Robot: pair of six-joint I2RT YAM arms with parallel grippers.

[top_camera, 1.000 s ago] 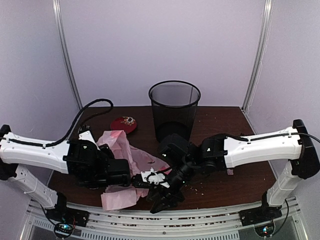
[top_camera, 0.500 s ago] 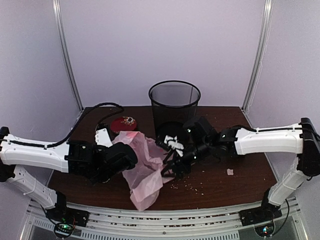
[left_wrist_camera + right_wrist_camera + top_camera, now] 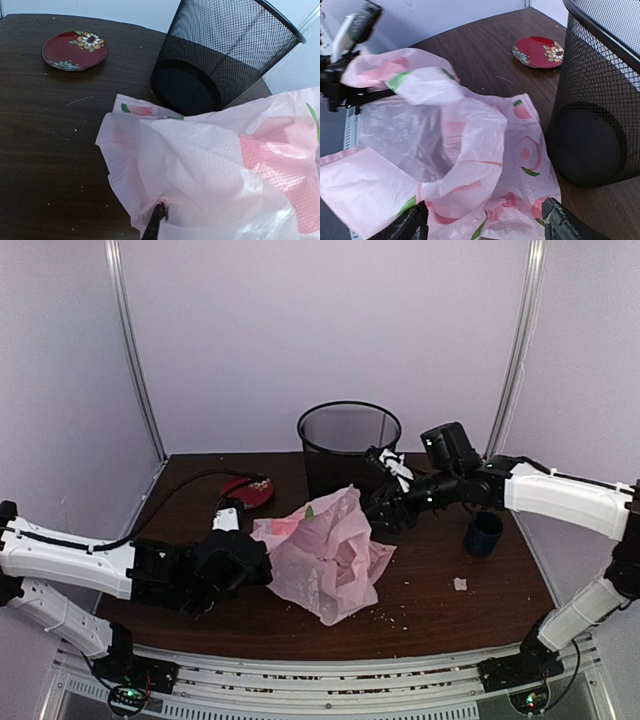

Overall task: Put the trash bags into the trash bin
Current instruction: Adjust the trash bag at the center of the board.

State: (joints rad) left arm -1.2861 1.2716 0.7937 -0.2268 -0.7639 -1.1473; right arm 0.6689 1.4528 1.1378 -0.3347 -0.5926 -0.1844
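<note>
Presently, left gripper (image 3: 158, 216) pinches bag (image 3: 330, 558), draped on table (image 3: 450, 612) before bin (image 3: 348, 450); right gripper (image 3: 386, 506) spread wide, empty. Risk: held at one edge, the limp bag may snag the rim and tip the bin.

Pink bag (image 3: 210, 175) before mesh bin (image 3: 225, 50); red plate (image 3: 74, 50)

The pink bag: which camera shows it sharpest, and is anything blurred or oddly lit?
Left wrist view: sharpest, the trash bag's embossed grain and the trash bin's mesh read crisply. Right wrist view: bag motion-blurred at upper left, the right gripper's fingers at the bottom edge dark and soft. Top external view: softest overall, even light, purplish cast.
</note>
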